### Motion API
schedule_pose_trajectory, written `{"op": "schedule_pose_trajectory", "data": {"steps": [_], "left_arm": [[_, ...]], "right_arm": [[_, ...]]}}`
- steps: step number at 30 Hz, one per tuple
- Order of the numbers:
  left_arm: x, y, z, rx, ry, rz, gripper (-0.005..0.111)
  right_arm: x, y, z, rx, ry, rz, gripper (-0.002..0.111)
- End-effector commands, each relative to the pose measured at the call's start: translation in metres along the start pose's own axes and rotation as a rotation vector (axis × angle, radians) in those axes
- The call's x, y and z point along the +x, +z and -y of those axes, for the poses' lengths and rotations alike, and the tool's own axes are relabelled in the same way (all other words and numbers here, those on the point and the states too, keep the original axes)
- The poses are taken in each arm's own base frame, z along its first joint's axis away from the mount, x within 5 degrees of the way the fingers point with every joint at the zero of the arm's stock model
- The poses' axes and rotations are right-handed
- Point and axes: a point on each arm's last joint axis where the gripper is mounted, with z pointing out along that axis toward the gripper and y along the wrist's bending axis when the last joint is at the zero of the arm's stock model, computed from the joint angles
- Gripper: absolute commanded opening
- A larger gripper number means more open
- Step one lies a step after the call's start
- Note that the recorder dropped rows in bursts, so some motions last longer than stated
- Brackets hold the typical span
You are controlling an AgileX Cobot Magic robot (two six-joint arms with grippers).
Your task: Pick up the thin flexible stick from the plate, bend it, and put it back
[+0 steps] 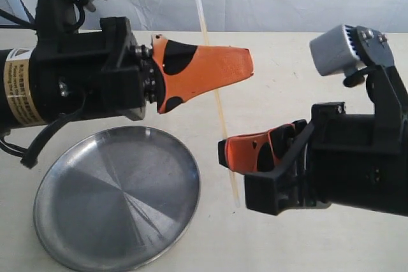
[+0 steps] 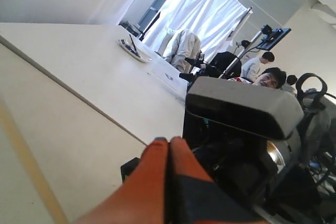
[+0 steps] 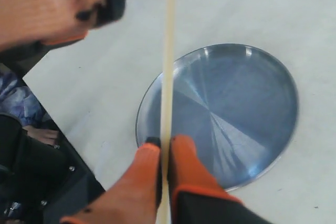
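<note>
The left gripper [image 1: 250, 62] covers the middle of the stick [image 1: 203, 20] with its orange fingers, so I cannot tell whether they touch it. Lower down, the right gripper [image 1: 224, 154] hides another short stretch. In the right wrist view the stick runs off the top edge, and the fingers [image 3: 191, 166] cover part of the plate [image 3: 296, 103] rim.

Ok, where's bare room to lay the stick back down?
The plate is bare across its whole bowl. Bare table also lies between the left gripper tip and the right arm's camera. It is crowded just beside the plate, where the right gripper holds the stick.
</note>
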Motion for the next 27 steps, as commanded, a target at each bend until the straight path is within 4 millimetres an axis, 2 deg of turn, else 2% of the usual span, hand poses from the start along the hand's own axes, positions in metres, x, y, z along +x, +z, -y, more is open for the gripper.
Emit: {"op": "schedule_pose_trajectory", "data": {"steps": [1,5,9,22,27], "left_arm": [[0.005,0.002,-0.002,-0.025,0.041,-0.057,0.000],[0.010,0.001,-0.009,-0.094,0.084,-0.113,0.000],[0.008,0.001,-0.008,-0.083,0.069,-0.093,0.000],[-0.005,0.001,0.006,0.063,0.044,0.052,0.000],[-0.008,0.001,0.004,0.043,0.043,0.090,0.000]], "right_arm": [[0.000,-0.002,-0.001,-0.018,0.055,0.010,-0.001],[-0.007,-0.015,-0.008,-0.054,0.049,0.050,-0.001],[-0.012,-0.026,-0.011,-0.066,-0.002,0.101,-0.001],[-0.007,-0.024,-0.009,-0.039,-0.070,0.044,-0.001],[-0.004,-0.024,-0.008,-0.036,-0.077,0.008,-0.001]]}}
